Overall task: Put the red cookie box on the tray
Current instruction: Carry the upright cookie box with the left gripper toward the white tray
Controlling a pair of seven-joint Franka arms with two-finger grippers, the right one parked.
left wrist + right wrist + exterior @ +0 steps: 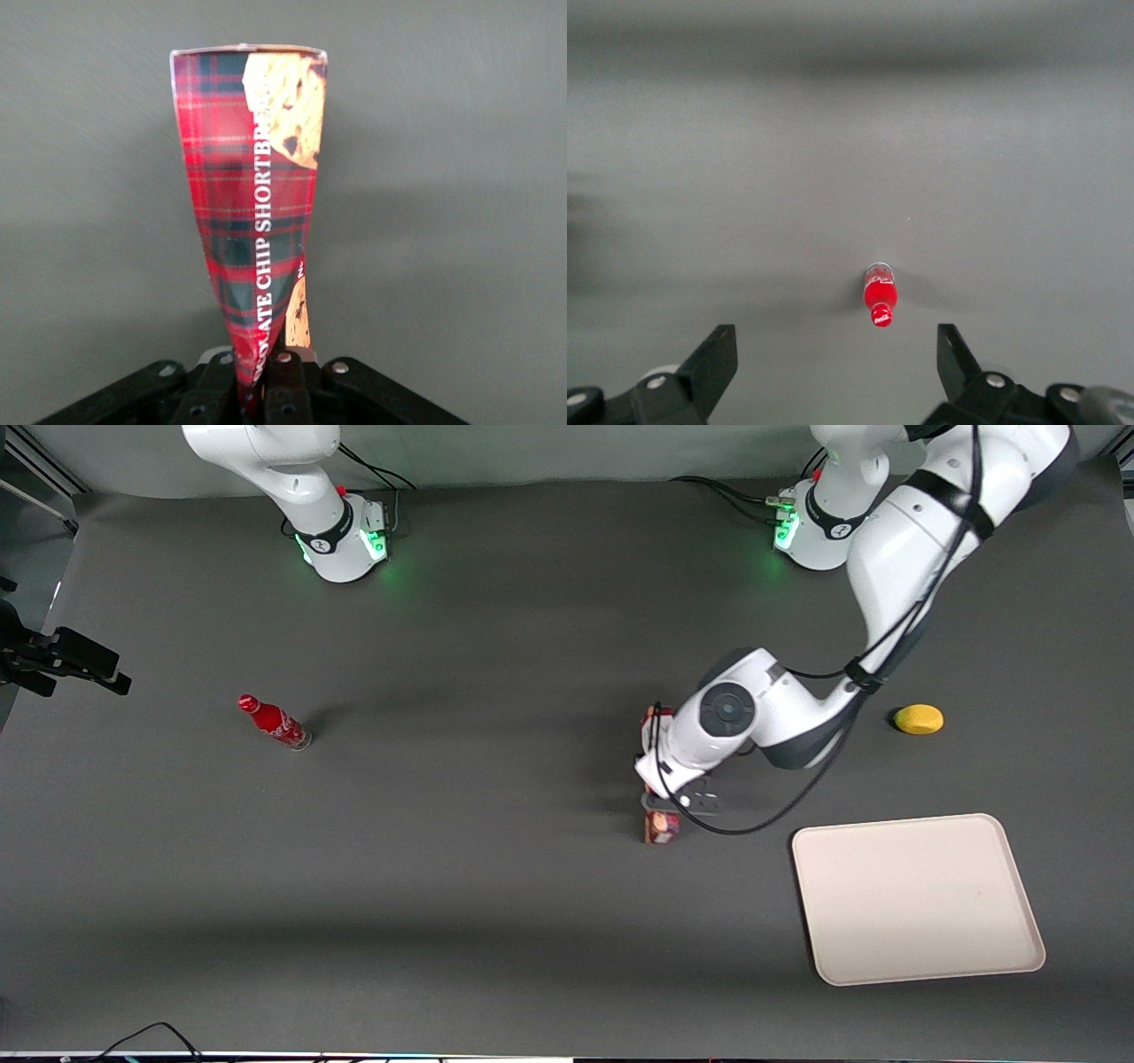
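Cream tray [918,948] lies apart; hand [259,376] seemingly pinches red cookie box [257,204] middle

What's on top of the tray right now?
Nothing: the tray shows only bare cream surface. The red cookie box is not on it; the gripper holds it clamped near its middle, over the table toward the parked arm's end from the tray.

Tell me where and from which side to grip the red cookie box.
Grip it across its narrow width, coming from above. The red cookie box is long and slim, so only the thin faces fit between the fingers. The gripper already sits shut around its middle, above the table, the rest sticking out on both sides.
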